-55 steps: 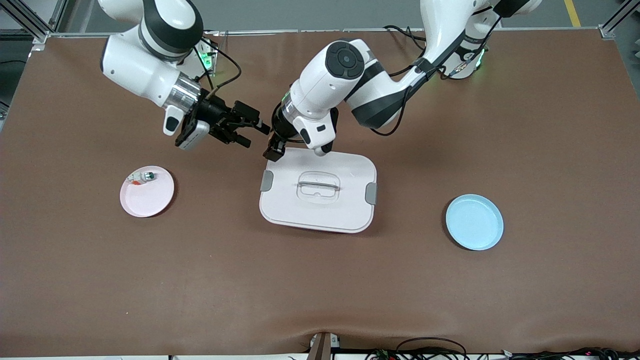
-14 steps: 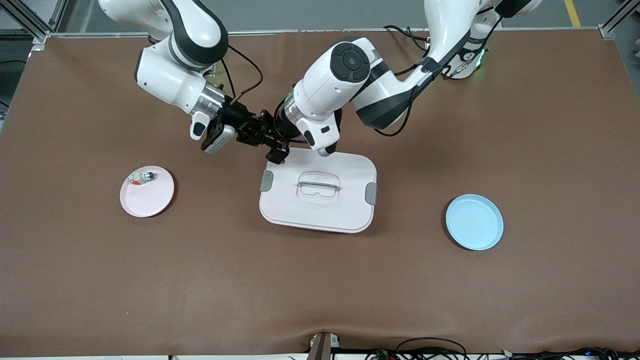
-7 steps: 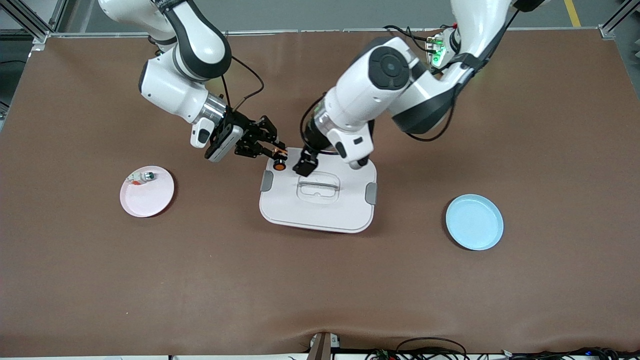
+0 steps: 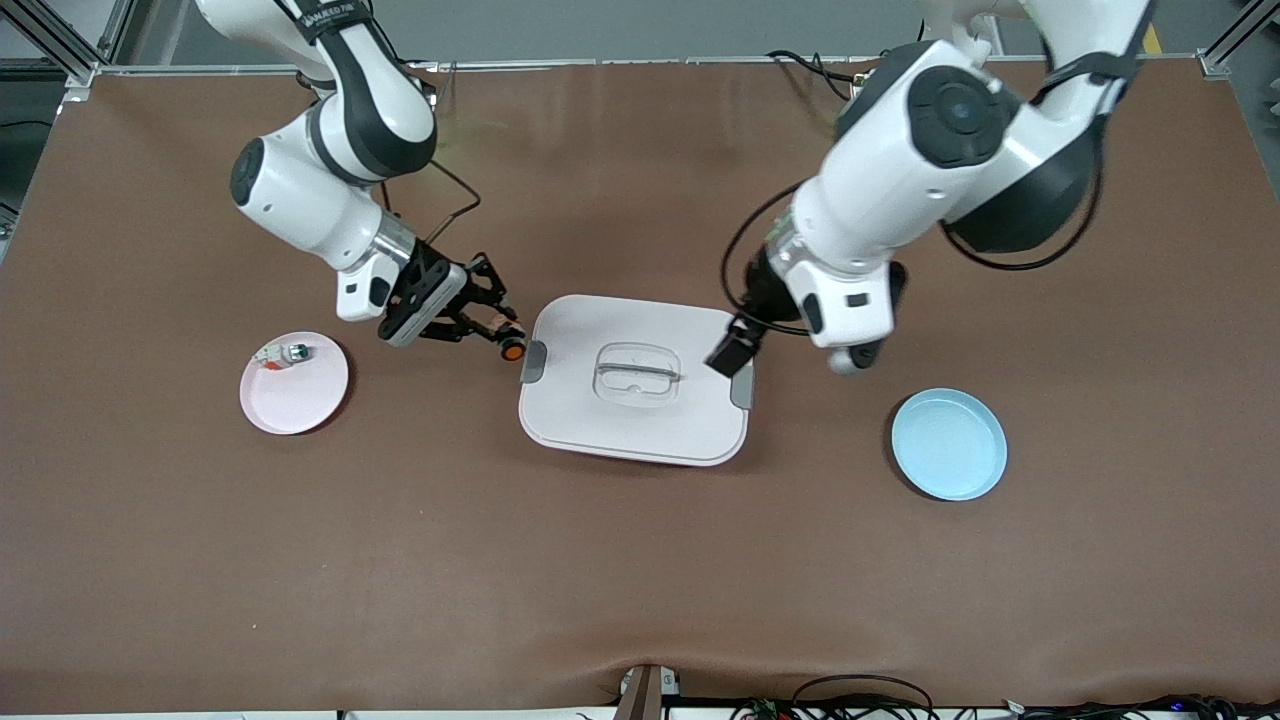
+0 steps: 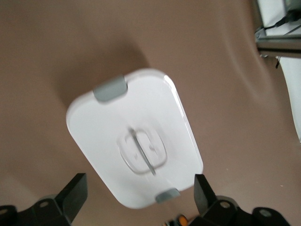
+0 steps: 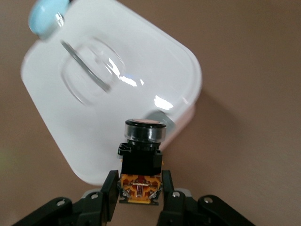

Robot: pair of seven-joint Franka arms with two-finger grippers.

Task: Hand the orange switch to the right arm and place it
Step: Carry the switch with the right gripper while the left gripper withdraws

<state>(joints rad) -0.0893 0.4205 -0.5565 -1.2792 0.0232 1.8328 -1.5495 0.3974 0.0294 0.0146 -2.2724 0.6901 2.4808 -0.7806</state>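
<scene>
Orange switch (image 4: 512, 350) sits clamped in the right pincer (image 4: 497, 335) (handover seems done); left pincer (image 4: 728, 352) gapes wide; placing on the pink plate (image 4: 300, 400) likely follows

The front view looks down from high across the desk (image 4: 640, 560) toward the robots' bases and takes in the whole surface with both arms.

The left wrist view looks past the left claw (image 5: 141, 200) straight down on the white box (image 5: 134, 150), from some height, with the whole lid visible between its fingers.

The right wrist view looks along the right claw (image 6: 138, 193) from much closer; the switch (image 6: 141, 160) fills the space just ahead of the fingertips, and the box (image 6: 94, 94) lies under it.

All three views share this box (image 4: 635, 380). The blue plate (image 4: 948, 444) of the front view shows also at one corner of the right wrist view (image 6: 47, 16).
</scene>
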